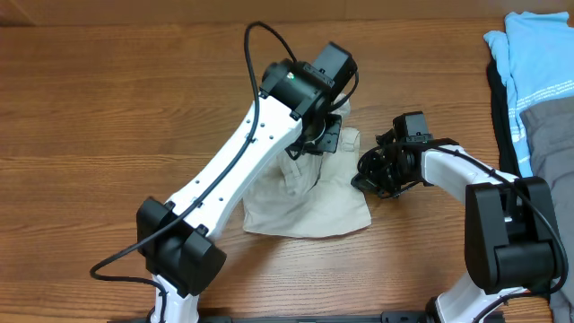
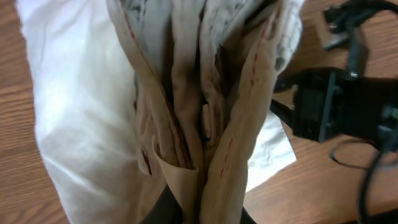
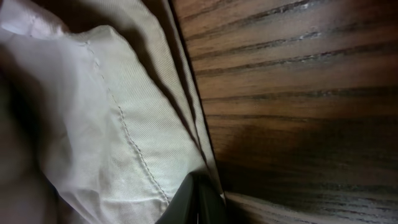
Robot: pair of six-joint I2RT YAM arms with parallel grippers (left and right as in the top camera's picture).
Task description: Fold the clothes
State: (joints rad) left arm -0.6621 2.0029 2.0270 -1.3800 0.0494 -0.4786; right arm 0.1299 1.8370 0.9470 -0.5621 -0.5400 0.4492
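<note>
The beige shorts (image 1: 309,202) lie crumpled on the wooden table, partly pulled up at their far end. My left gripper (image 1: 316,136) is shut on a bunched fold of the shorts (image 2: 186,112); the cloth rises out of the jaws (image 2: 200,208) in the left wrist view. My right gripper (image 1: 369,172) is low at the shorts' right edge. In the right wrist view its fingers (image 3: 198,200) are pressed together at the stitched hem of the shorts (image 3: 106,124), right against the table.
A pile of light blue (image 1: 529,63), grey (image 1: 549,126) and black garments lies at the far right edge of the table. The right arm (image 2: 348,109) shows close to the held cloth in the left wrist view.
</note>
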